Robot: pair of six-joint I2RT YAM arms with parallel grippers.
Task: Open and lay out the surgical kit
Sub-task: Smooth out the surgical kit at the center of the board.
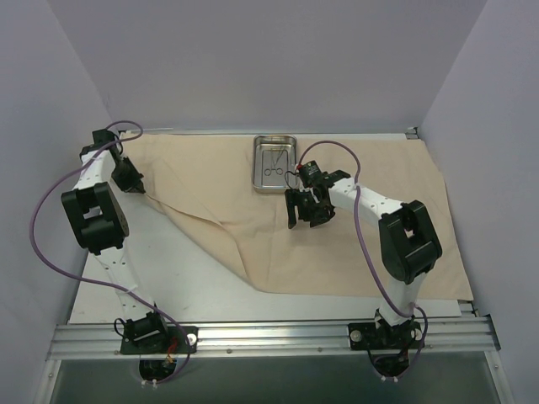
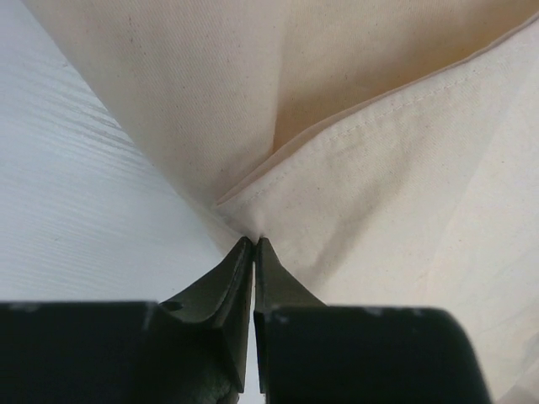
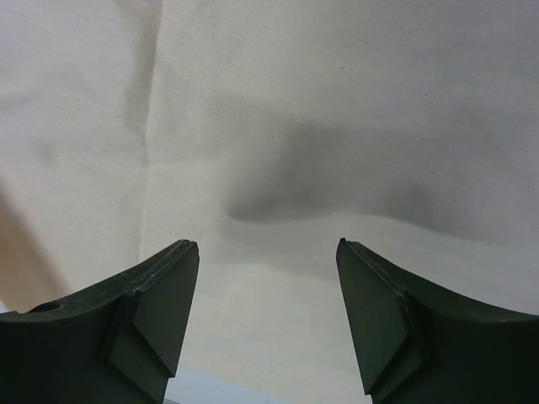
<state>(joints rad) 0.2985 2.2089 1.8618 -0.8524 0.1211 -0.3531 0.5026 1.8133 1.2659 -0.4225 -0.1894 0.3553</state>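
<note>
Between lilac walls [image 1: 253, 59], cloth wrap [image 1: 337, 244] drapes white table [image 1: 168, 269].

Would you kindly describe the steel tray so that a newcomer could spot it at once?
A large beige cloth wrap covers much of the white table. Near the middle of its far edge sits a shiny rectangular steel tray with rounded corners, just beyond the right gripper. It alone is metal and holds thin scissor-like instruments.

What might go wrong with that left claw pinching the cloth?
The left gripper pinches only a folded edge of the cloth wrap, so it may slip free when pulled. The steel tray holding the two instruments appears to sit on that cloth; a tug might drag or tip it.
</note>
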